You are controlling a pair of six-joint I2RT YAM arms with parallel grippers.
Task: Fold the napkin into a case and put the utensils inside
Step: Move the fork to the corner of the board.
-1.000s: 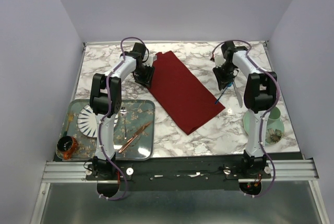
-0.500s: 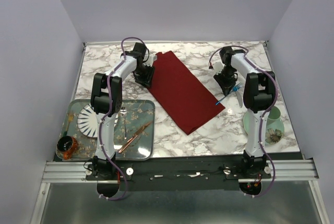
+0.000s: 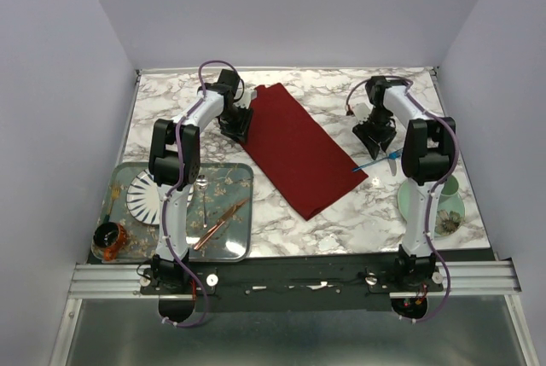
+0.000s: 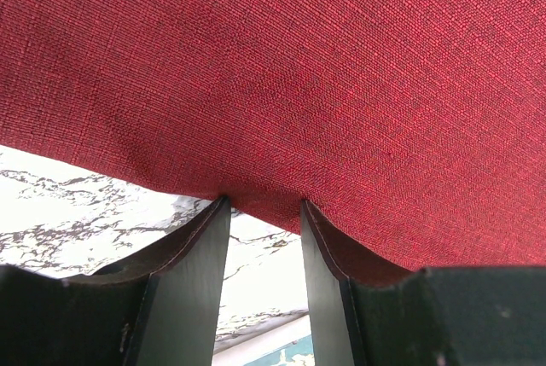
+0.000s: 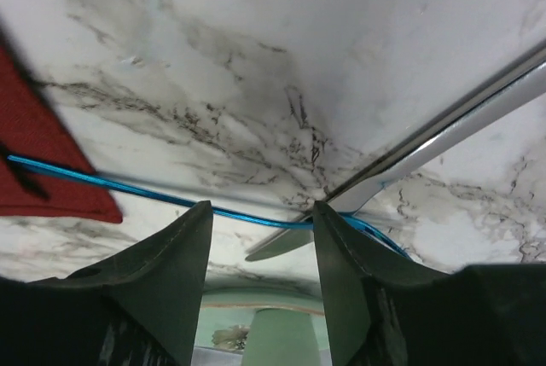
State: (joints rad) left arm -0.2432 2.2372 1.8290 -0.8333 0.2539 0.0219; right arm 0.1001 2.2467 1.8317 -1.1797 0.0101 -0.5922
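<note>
A white marble table (image 3: 341, 212) sits inside pale lilac walls. The dark red napkin (image 3: 299, 148) lies in the middle as a long narrow strip, slanting from far left to near right. The left gripper (image 3: 241, 124) is at the strip's far-left edge; its jaws stand apart, the cloth edge lying across their tips. The right gripper (image 3: 375, 137) hangs right of the napkin, jaws spread and holding nothing. Below it the blue fork (image 5: 128, 187) lies on the marble, one end touching the napkin's right corner, crossing a pale silvery utensil (image 5: 444, 140). A tray (image 3: 235, 238) sits near left.
</note>
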